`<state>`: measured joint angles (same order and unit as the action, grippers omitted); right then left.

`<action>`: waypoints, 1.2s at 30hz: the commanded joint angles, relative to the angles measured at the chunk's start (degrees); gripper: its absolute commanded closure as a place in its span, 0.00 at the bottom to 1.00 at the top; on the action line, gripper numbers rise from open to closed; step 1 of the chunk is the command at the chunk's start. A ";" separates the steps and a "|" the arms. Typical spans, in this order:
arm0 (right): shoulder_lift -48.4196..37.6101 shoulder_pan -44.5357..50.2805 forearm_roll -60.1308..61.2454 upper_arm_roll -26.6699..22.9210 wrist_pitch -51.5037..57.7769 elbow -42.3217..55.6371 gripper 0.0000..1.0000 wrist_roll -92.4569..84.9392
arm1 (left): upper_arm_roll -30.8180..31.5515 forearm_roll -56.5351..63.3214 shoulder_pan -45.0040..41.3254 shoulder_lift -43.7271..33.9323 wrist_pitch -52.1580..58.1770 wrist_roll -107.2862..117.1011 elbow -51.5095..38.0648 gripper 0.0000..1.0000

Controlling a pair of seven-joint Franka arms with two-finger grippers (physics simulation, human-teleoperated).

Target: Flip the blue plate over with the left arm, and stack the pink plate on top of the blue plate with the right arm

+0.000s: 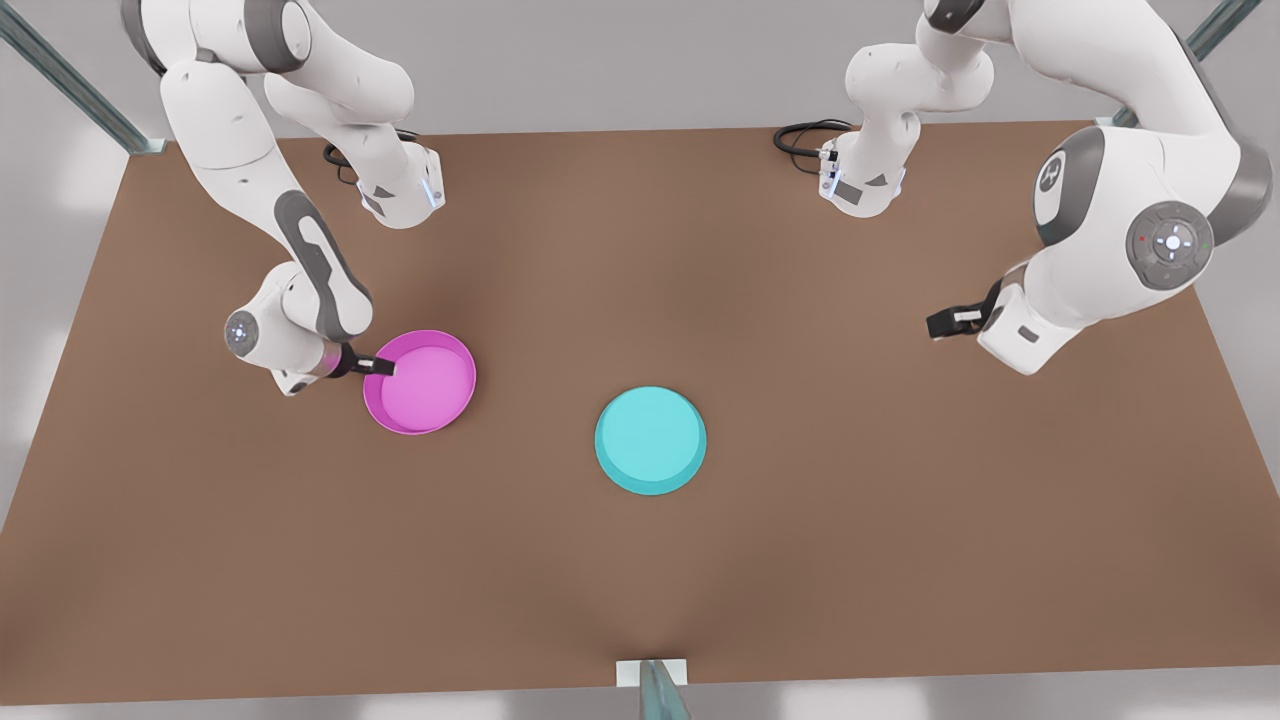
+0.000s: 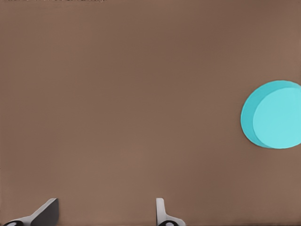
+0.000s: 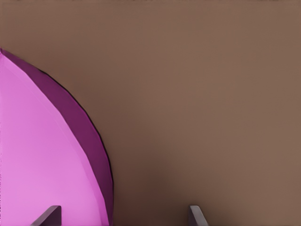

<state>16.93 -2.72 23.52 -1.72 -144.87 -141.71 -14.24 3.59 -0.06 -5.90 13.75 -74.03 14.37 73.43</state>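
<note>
The right gripper (image 1: 378, 367) is sitting at the nine o'clock edge of the pink plate (image 1: 421, 382), one finger apparently hooking over the low rim and its fingers standing apart, not yet pinching in the right wrist view. That rim is probably the best hold a shallow, smooth plastic dish offers.

The blue plate (image 1: 650, 441) is lying toward four o'clock of the pink one, flat underside up (so the flip looks done), making a plain round seat for stacking.

The left gripper (image 1: 936, 325) is waiting above the brown table (image 1: 860, 560), well apart toward the blue plate's two o'clock, fingers spread and holding nothing.
</note>
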 commanded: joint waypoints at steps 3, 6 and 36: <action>-0.76 -0.01 0.65 0.05 -1.03 -0.05 0.00 -1.66 | 0.01 0.14 -0.08 -0.39 0.29 -20.34 0.05 0.00; -0.76 -0.01 0.74 1.02 -1.12 -0.05 0.06 -1.66 | 0.01 0.23 -0.08 -0.39 0.29 -20.34 0.05 0.00; 6.27 8.60 15.94 12.89 16.72 31.58 0.79 21.09 | 0.01 1.20 0.01 0.14 -2.00 -21.22 0.40 0.00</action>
<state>22.75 4.55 37.26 11.04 -129.24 -111.35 -11.86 3.59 1.10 -5.87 14.01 -76.03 -3.60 73.83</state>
